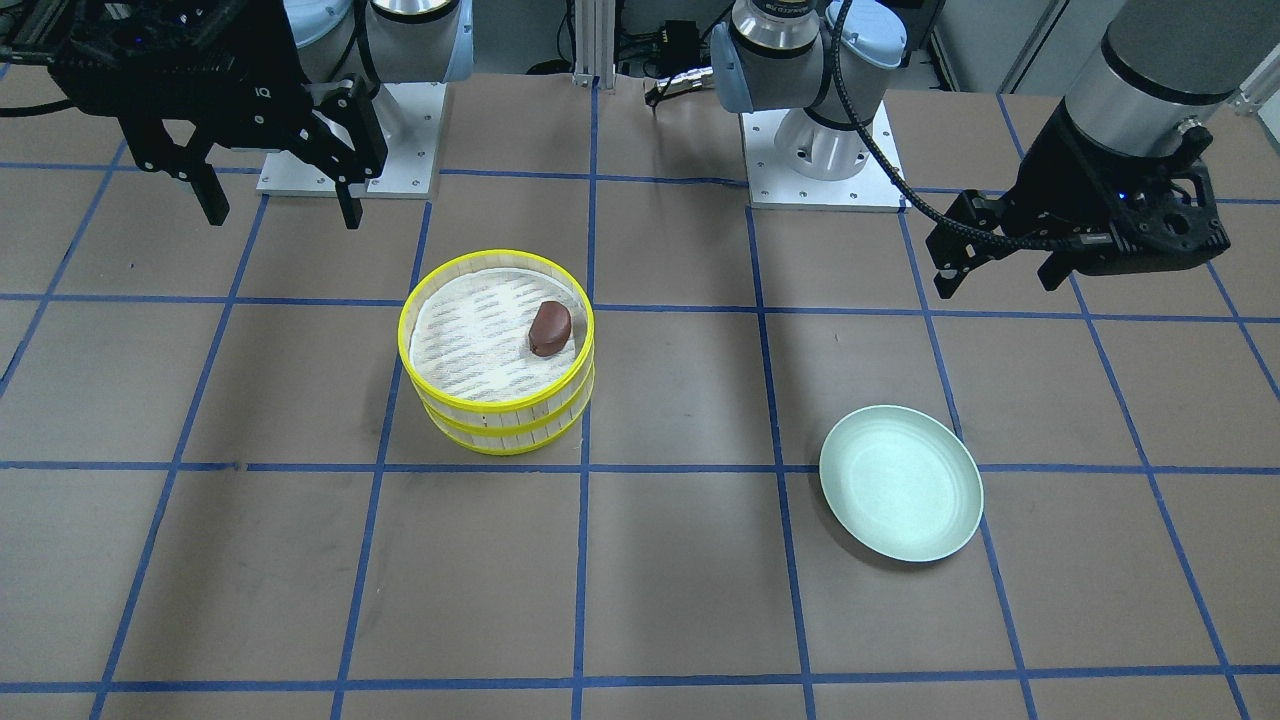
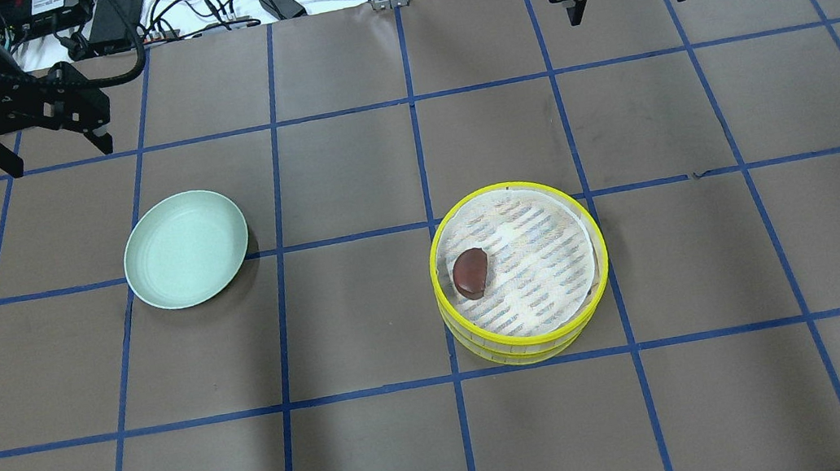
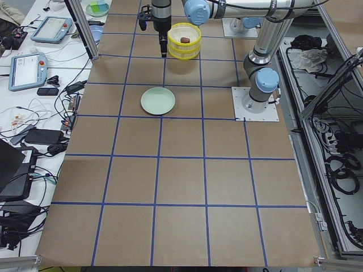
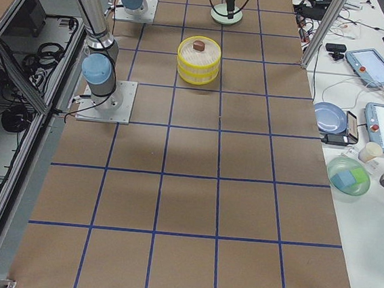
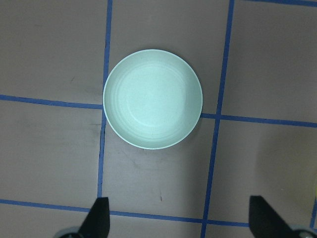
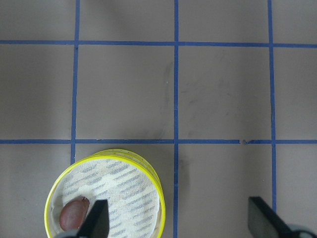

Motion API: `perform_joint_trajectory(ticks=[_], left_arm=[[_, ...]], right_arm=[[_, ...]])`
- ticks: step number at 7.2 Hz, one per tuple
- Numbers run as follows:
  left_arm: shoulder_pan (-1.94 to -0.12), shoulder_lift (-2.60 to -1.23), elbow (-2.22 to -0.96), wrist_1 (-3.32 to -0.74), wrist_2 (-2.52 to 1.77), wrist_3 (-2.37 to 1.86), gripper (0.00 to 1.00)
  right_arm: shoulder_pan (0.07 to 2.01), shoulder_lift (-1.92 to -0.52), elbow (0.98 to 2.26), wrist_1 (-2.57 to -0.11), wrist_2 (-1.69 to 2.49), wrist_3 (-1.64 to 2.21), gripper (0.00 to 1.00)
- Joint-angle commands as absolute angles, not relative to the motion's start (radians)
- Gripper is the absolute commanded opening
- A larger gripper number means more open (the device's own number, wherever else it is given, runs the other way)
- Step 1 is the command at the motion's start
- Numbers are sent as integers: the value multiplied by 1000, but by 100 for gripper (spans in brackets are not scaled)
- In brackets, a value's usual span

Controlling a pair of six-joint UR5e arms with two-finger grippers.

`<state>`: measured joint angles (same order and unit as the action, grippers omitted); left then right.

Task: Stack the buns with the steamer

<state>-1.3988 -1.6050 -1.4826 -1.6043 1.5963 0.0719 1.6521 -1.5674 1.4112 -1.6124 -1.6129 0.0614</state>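
Brown paper gridded with blue tape covered the table (image 2: 385, 454), where we saw the steamer trays (image 2: 547, 259) already stacked, the brown bun (image 2: 471, 273) on top and the white bun probably hidden beneath, so the left gripper (image 2: 60, 159) and right gripper (image 2: 626, 5) hung clear, both spread wide and empty.

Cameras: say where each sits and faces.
Front-facing: opposite robot, looking down; left end effector, right end effector.
Overhead: behind robot, looking down; both.
Exterior left: table end; left arm nearest.
Exterior right: opposite end; right arm nearest.
Left wrist: above plate; fingertips.
Right wrist: above steamer; fingertips.
Overhead and front-facing share steamer, brown bun, plate.
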Motion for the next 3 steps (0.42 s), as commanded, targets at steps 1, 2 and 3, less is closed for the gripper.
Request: perform_joint_trajectory(ticks=[1,2,3], left_arm=[[-1414,-1598,-1482,-1601,1595,66,100],[-1417,-1592,-1482,-1601,1594,64,100],[-1417,-1591,-1480,-1601,1594,67,100]], right_arm=[[1652,-1568,1411,-1611,-1614,61,100],[1652,-1568,1411,-1611,-1614,61,100],[1652,-1568,1411,-1609,-1614,61,100]])
